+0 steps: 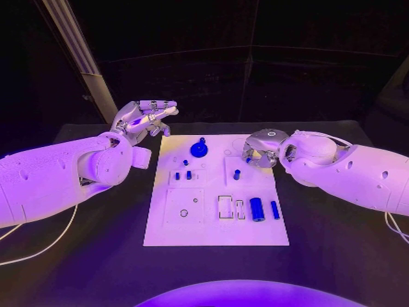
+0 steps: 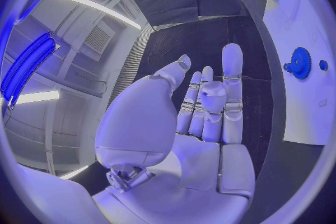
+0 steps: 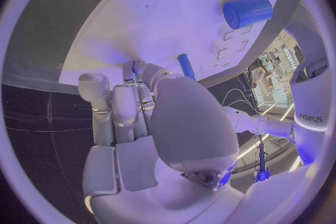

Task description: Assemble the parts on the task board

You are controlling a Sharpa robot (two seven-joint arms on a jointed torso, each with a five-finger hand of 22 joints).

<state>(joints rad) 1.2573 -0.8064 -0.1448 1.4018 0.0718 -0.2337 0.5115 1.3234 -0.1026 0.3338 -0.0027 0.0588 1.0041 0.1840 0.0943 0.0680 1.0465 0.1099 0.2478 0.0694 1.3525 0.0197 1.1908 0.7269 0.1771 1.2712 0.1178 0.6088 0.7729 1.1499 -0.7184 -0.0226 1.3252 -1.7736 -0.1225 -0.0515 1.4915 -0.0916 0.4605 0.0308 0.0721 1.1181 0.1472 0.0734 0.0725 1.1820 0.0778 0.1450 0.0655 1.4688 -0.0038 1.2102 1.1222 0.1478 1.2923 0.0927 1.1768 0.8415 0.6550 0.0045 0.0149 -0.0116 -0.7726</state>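
Two white arms are reaching over the black bench (image 1: 333, 256), one from each side of the white task board (image 1: 168, 233), which is lying in the middle of the bench.

The left hand (image 1: 142, 119) is hovering just off the board's far left corner, above the bare bench. In the left wrist view its fingers (image 2: 231, 75) are standing apart and mostly straight, and nothing is lying in the palm, so this hand is holding nothing.

The right hand (image 1: 261, 147) is hanging over the board's far right part. In the right wrist view its fingers (image 3: 112, 106) are curling down toward the board, and a small blue piece (image 3: 134, 69) is showing at the fingertips, but I cannot tell if the hand is really pinching it or only touching it.

On the board several blue parts are lying. A blue gear (image 1: 199, 149) is sitting near the far edge, about in the middle. Two small blue pegs (image 1: 183, 174) are standing close together on the left half. A thick blue cylinder (image 1: 257, 209) and a thinner blue pin (image 1: 275, 210) are lying side by side near the right edge, in the near half. Another short blue peg (image 1: 237, 173) is standing just in front of the right hand.
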